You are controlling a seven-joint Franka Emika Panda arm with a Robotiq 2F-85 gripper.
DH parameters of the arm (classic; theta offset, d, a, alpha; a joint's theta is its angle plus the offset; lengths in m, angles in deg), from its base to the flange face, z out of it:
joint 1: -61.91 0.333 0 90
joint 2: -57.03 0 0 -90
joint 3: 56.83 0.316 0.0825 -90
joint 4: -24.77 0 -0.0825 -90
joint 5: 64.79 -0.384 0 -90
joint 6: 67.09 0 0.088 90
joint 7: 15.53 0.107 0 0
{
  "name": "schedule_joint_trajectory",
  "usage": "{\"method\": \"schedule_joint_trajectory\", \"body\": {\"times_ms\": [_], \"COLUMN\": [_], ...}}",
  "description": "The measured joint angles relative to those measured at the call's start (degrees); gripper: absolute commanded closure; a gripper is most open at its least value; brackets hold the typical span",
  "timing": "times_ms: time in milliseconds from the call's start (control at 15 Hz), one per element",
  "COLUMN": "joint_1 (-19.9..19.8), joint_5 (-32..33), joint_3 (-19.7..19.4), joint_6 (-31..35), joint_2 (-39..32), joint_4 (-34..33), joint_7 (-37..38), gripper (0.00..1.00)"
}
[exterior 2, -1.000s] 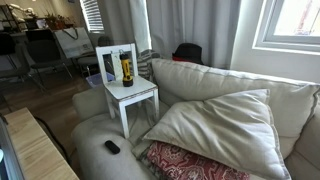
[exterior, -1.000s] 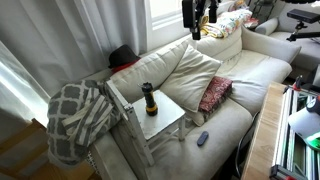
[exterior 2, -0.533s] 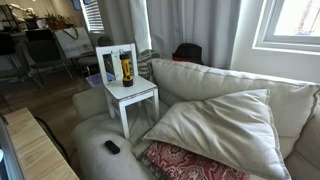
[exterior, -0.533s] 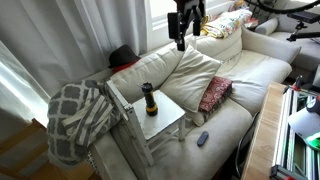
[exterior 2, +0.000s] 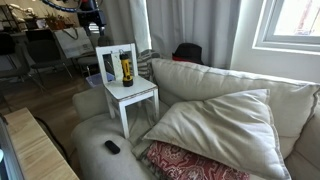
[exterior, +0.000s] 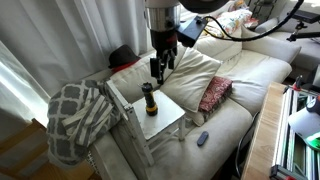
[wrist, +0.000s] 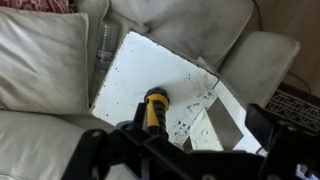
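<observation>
Noted end effector (exterior: 157, 72) fully open, empty, above upright flashlight (exterior: 149, 98) on white chair (exterior: 170, 119); judged rigid, slick, tippy; best grasped mid-barrel.

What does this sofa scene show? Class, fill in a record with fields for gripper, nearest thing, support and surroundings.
Gripper: black robot gripper, open, empty, in the air
Nearest thing: yellow-and-black flashlight, upright, below the gripper, untouched
Support: small white wooden chair, standing on the cream sofa
Surroundings: grey-and-white patterned blanket; red patterned cushion; dark remote control
</observation>
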Motion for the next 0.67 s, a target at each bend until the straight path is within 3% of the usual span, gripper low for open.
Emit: {"method": "schedule_joint_trajectory", "body": {"times_ms": [267,667], "joint_1": [0.0,0.1], "joint_5": [-1.7,-2.1], "joint_3": [-2.5,-2.9], "joint_6": [9.6,10.7], "joint_2": [-5.8,-7.1], "joint_4": [2.3,2.0], "joint_7": [-2.1,-2.0], "gripper": [0.00,0.00]}}
